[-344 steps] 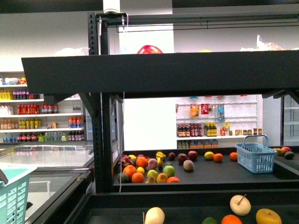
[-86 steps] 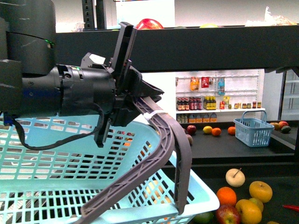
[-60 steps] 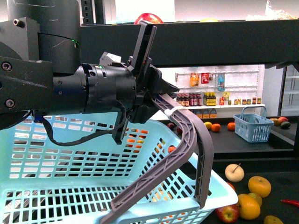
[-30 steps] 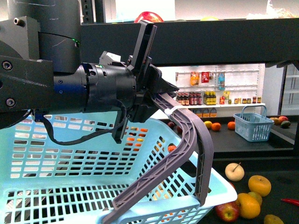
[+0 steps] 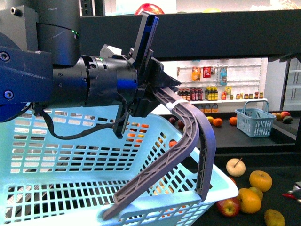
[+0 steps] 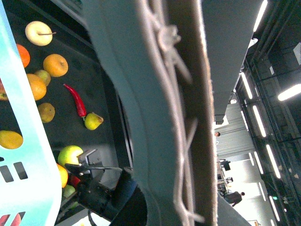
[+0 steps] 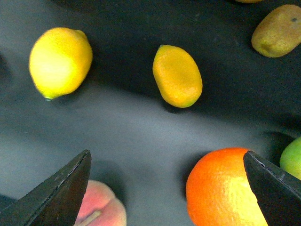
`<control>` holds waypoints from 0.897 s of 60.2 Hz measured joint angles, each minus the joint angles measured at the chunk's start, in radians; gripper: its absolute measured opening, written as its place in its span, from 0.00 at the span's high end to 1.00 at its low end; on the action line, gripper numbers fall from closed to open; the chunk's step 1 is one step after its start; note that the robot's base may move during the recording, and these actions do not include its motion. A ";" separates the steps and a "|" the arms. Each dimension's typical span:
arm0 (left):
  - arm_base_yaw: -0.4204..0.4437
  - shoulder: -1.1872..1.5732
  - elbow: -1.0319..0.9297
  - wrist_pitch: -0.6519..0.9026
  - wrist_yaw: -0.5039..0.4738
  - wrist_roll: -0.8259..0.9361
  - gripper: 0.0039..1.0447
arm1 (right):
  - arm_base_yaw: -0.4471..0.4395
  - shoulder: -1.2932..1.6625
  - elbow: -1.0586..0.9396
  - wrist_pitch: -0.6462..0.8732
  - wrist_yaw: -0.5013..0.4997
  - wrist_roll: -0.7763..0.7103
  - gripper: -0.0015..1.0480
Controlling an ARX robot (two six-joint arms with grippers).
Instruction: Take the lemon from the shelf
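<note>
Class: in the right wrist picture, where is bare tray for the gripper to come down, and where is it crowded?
Bare shelf tray lies between the lemon, the oval yellow fruit, the orange and the peach. It is crowded where the orange and the green fruit sit close together.

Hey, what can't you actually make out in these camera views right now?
Front view: the left gripper and basket hide much of the shelf and its lower trays.
Left wrist view: the basket handle fills the frame, hiding how the gripper holds it.
Right wrist view: the orange and peach are cut off by the frame edge; the right gripper shows only its tips.
</note>
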 joint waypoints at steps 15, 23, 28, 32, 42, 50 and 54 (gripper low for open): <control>0.000 0.000 0.000 0.000 0.000 0.000 0.94 | 0.014 0.229 0.245 -0.046 0.071 -0.019 0.07; 0.000 0.000 0.000 0.000 0.000 0.000 0.94 | 0.021 0.314 0.371 -0.080 0.086 -0.021 0.07; 0.000 0.000 0.000 0.000 0.000 0.000 0.94 | 0.026 0.359 0.446 -0.099 0.087 -0.023 0.07; 0.000 0.000 0.000 0.000 0.000 0.000 0.94 | 0.032 0.393 0.505 -0.121 0.088 -0.024 0.07; 0.000 0.000 0.000 0.000 0.000 0.000 0.94 | 0.046 0.454 0.608 -0.156 0.085 -0.031 0.07; 0.000 0.000 0.000 0.000 0.000 0.000 0.94 | 0.052 0.500 0.673 -0.167 0.085 -0.043 0.07; 0.000 0.000 0.000 0.000 0.000 0.000 0.94 | 0.052 0.517 0.694 -0.175 0.100 -0.044 0.07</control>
